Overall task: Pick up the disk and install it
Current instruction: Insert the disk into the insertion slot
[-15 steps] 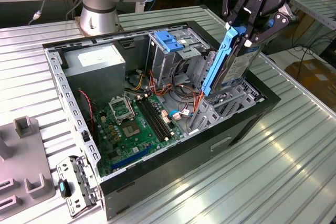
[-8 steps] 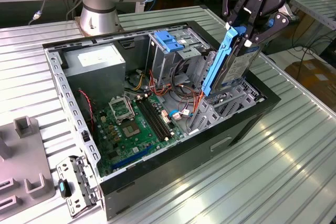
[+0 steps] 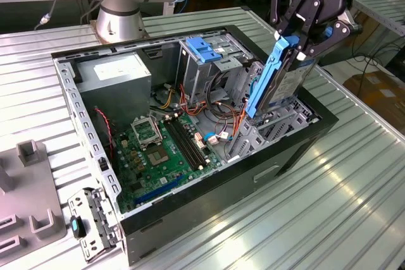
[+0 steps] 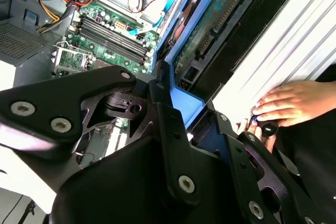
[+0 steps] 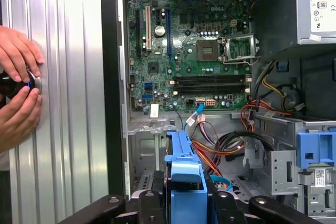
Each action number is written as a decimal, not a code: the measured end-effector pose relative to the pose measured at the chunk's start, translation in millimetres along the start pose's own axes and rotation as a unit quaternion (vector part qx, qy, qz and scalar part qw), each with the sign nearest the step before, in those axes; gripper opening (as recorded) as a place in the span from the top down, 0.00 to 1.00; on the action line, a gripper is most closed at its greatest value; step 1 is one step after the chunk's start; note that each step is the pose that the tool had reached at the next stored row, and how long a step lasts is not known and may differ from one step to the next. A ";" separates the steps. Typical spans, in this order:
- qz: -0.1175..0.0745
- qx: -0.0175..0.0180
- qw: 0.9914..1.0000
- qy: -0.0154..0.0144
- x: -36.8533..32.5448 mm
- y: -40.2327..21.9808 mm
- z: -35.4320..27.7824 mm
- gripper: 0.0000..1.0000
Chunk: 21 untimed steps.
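Blue plastic rails frame the disk [image 3: 278,83], which hangs steeply tilted with its low end at the mouth of the drive bay [image 3: 271,132], at the exterior view's right end of the open computer case [image 3: 81,115]. Whether that end already touches the bay cannot be told. The gripper [image 3: 295,47] is clamped shut on the disk's upper end, and in the first wrist view the blue end tab sits squarely between the black links. Seating it well probably means lining both rails up with the bay's guides before pressing, holding the tilt steady, and staying clear of the orange and red cables [image 3: 223,118] that crowd just beside the bay. Inside the case lie the green motherboard [image 3: 158,150], a grey power supply [image 3: 117,71] in the far corner, and a tall metal cage [image 3: 209,77] topped by a lighter-blue block [image 3: 204,49]. On the ribbed metal table [image 3: 316,219] beside the case, a person's hands [image 5: 18,85] cup a small dark round object.
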State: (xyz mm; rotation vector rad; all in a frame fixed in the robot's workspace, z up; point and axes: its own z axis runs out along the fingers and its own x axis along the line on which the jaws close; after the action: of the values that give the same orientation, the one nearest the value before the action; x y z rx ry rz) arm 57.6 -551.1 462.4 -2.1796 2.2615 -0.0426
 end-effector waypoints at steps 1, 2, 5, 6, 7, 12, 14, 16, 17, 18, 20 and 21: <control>0.000 0.000 1.000 0.000 0.1 -0.2 0.7 0.63; 0.000 0.000 1.000 0.000 0.1 -1.0 1.6 0.63; 0.000 -0.001 1.000 0.000 0.2 -2.4 3.7 0.63; -0.001 -0.001 1.000 0.000 0.4 -2.8 4.8 0.63; -0.001 -0.001 1.000 0.000 0.5 -3.1 5.5 0.63; -0.008 -0.002 1.000 0.000 0.7 -5.2 8.4 0.63; -0.008 -0.002 1.000 0.000 2.3 -5.4 10.1 0.63; -0.008 -0.003 1.000 0.000 3.1 -5.7 11.2 0.63; -0.008 -0.003 1.000 0.000 3.4 -5.8 11.7 0.63; -0.008 -0.003 1.000 0.000 3.6 -6.1 12.1 0.63; -0.008 -0.005 1.000 0.000 4.4 -6.8 13.2 0.63; -0.008 -0.005 1.000 0.000 4.8 -7.2 13.9 0.63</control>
State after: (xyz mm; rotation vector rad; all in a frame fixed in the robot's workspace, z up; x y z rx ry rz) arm 64.8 -556.4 448.8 -2.2025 2.2495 -0.0313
